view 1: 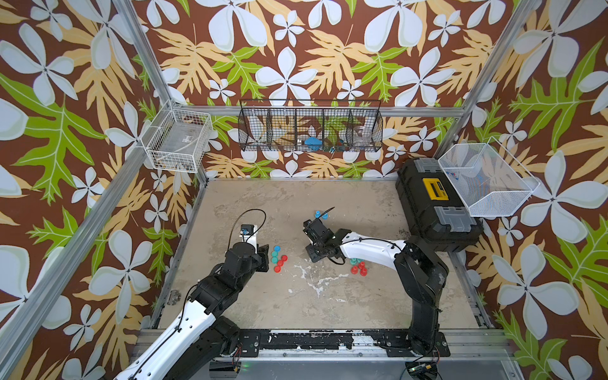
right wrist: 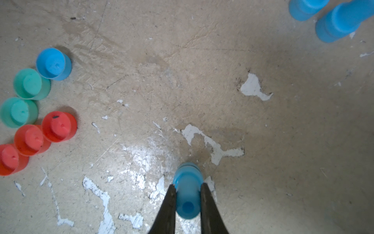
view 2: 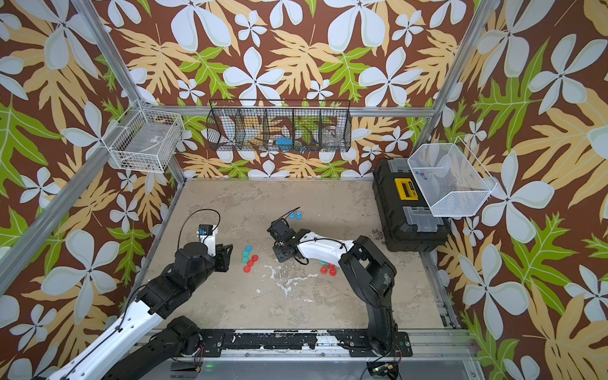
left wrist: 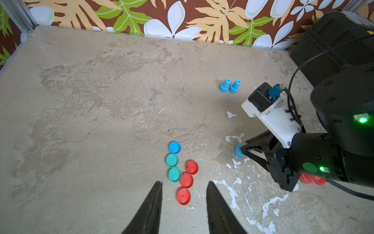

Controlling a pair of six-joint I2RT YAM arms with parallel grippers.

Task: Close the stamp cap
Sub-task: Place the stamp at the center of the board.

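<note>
My right gripper (right wrist: 188, 185) is shut on a blue stamp (right wrist: 187, 194), held just above the table; in the left wrist view the same blue stamp (left wrist: 237, 152) shows at the tips of the right gripper (left wrist: 243, 151). Loose caps lie in a cluster: a blue cap (left wrist: 175, 147), two teal caps (left wrist: 172, 160) and three red caps (left wrist: 186, 180). My left gripper (left wrist: 185, 183) stands open just short of that cluster, with nothing in it. In both top views the left gripper (view 1: 263, 255) (view 2: 225, 256) sits left of the caps (view 1: 278, 258).
Two more blue stamps (view 1: 320, 215) stand behind the right gripper. Red and teal stamps (view 1: 358, 268) sit under the right forearm. A black toolbox (view 1: 434, 204) occupies the table's right rear. Wire baskets (view 1: 311, 126) (view 1: 487, 181) hang on the walls.
</note>
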